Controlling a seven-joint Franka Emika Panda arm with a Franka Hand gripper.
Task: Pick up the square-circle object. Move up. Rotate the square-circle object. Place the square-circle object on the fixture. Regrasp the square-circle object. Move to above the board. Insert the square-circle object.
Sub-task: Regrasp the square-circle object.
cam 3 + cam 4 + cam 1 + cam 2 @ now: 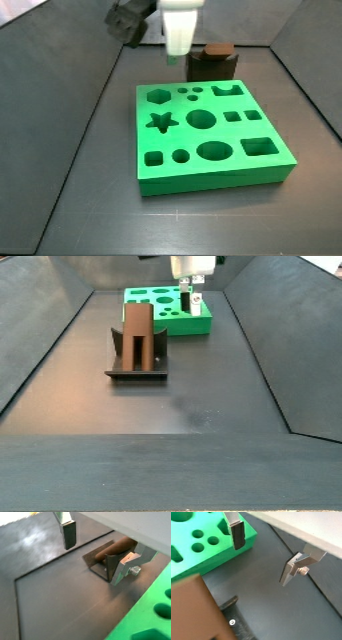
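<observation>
Above the floor between board [171,311] and fixture [135,361], the gripper [191,303] is seen hanging, jaws spread wide and nothing held between them. Both silver fingers [237,534] are shown bare in both wrist views, with the brown piece and its fixture showing between in one. The brown piece [136,341] is seen standing upright on the fixture, leaning against the bracket's back plate, well apart from the gripper. Its rounded brown end [117,548] is caught behind a finger in a wrist view. The green board [207,135] is seen lying flat, its holes all unfilled.
</observation>
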